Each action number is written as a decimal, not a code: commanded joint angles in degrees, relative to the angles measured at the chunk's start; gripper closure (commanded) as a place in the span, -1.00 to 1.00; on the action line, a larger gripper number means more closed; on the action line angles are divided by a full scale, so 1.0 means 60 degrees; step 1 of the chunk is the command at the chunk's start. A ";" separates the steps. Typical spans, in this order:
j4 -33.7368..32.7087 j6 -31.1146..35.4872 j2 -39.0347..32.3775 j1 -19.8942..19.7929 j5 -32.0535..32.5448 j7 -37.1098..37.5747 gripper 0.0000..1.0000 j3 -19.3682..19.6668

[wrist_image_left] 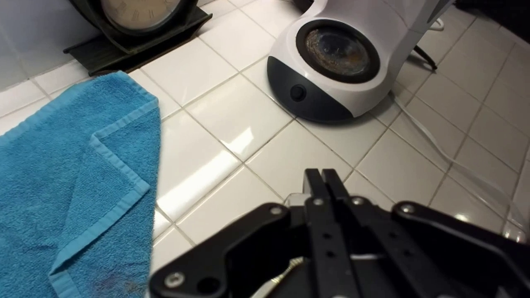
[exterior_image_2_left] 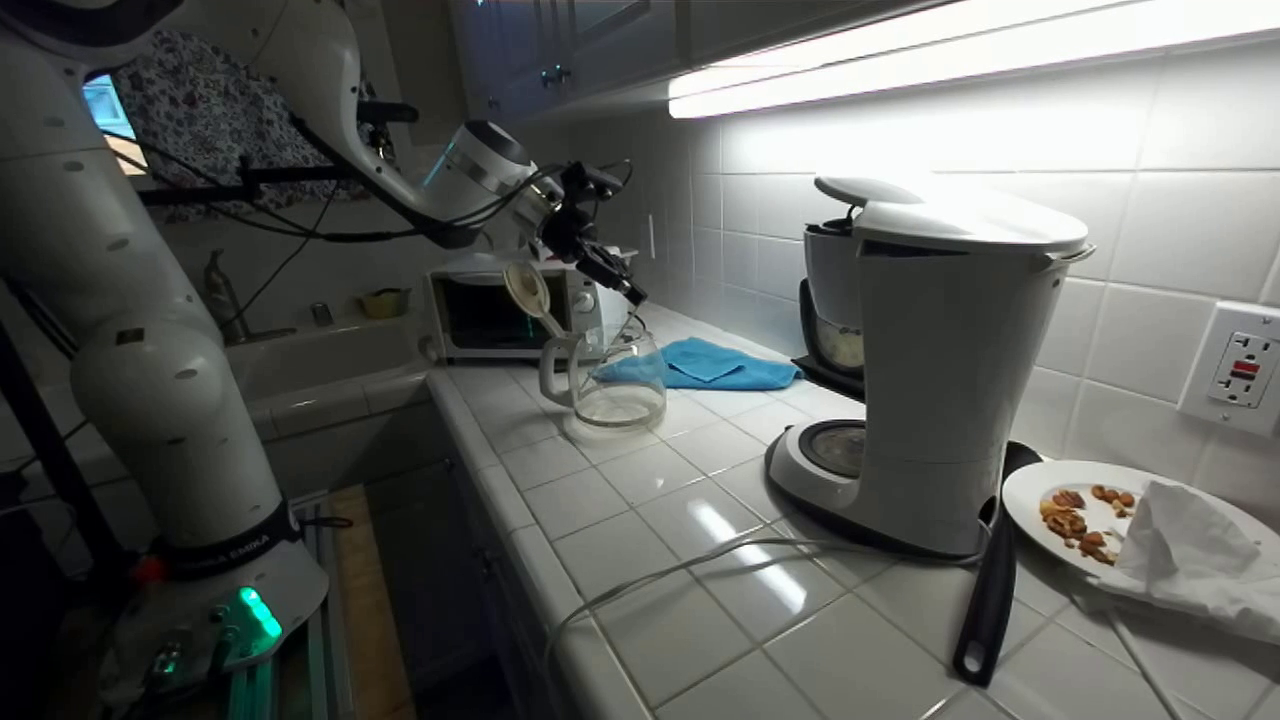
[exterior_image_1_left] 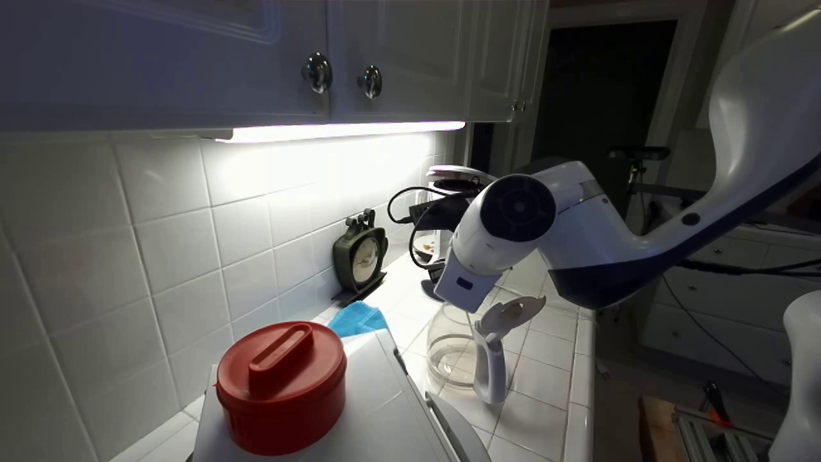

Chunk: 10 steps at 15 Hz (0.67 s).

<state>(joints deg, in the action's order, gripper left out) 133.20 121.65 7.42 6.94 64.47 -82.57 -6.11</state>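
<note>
My gripper (wrist_image_left: 322, 173) is shut, with its two black fingertips side by side and only a thin gap between them. A thin rod-like thing is held between them. In an exterior view the fingertips (exterior_image_2_left: 638, 296) point down just above the glass carafe (exterior_image_2_left: 620, 405). The carafe (exterior_image_1_left: 449, 359) stands upright on the tiled counter, with its white handle and its lid tipped open. In the wrist view only a faint clear edge (wrist_image_left: 295, 199) shows beside and below the fingers; I cannot tell whether they touch it. A blue towel (wrist_image_left: 83, 165) and a white coffee maker (wrist_image_left: 391, 45) lie beyond.
A dark clock (exterior_image_1_left: 359, 260) stands against the tiled wall. A red lidded container (exterior_image_1_left: 282, 391) sits on a white appliance (exterior_image_1_left: 378, 398). A plate (exterior_image_2_left: 1030, 478) with nuts and crumpled paper is beside the coffee maker. A cord (exterior_image_2_left: 700, 562) crosses the counter. Cabinets (exterior_image_1_left: 397, 58) hang above.
</note>
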 commanded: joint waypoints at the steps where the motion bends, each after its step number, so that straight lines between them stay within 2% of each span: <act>1: 0.0451 0.0008 0.0580 -0.0051 -0.0123 -0.0416 0.93 0.0198; 6: 0.0422 0.0136 0.0494 -0.0138 -0.0238 -0.0268 0.92 0.0484; 10: 0.0206 0.0165 0.0355 -0.0103 -0.0312 0.0120 0.92 0.0477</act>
<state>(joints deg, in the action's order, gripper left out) 134.80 121.74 9.25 6.30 64.10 -82.91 -3.22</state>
